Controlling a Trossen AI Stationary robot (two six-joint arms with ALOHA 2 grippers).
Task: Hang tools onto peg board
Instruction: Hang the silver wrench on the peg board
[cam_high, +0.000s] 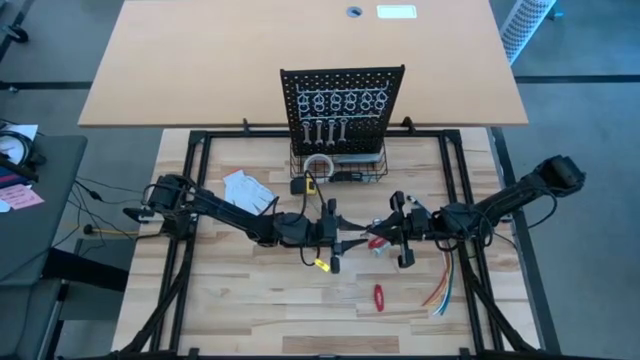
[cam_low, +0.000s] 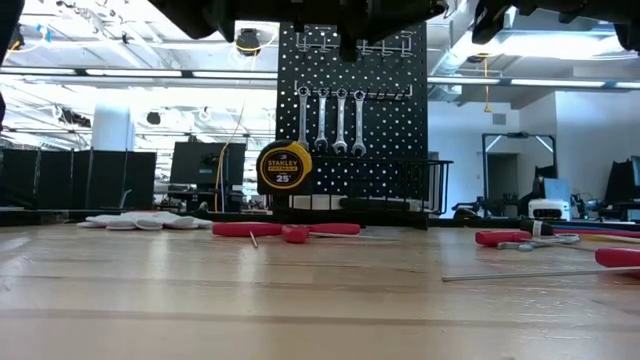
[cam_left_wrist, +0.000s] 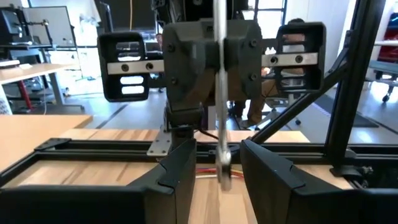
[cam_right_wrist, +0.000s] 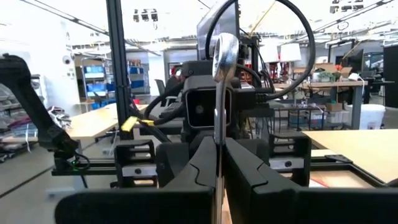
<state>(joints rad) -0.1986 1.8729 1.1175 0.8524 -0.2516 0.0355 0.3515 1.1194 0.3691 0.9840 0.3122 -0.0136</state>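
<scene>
A slim silver wrench (cam_left_wrist: 219, 124) stands upright in the air over the table's middle, with my right gripper (cam_high: 398, 238) shut on it. My left gripper (cam_high: 338, 245) faces it from the left, open. Its two fingers stand on either side of the wrench's lower end (cam_left_wrist: 222, 171) without touching it. The black peg board (cam_high: 342, 100) stands upright at the table's far side. Several silver wrenches (cam_low: 330, 120) hang on its hooks by their ring ends. My right gripper pinches the wrench's shaft (cam_right_wrist: 217, 124) between its two fingers, about midway along. The fingers come level from the table's right side and lie across the wrench. The wrench stands upright, its ring end (cam_right_wrist: 225, 46) up, lifted clear of the table.
Red-handled pliers (cam_high: 380, 297) and a bundle of coloured wires (cam_high: 440, 295) lie toward the near right. More red-handled tools (cam_low: 285, 230) lie in front of the board. A white glove (cam_high: 245, 190) lies at the left. A yellow tape measure (cam_low: 285, 165) sits by the wire basket (cam_low: 400, 185).
</scene>
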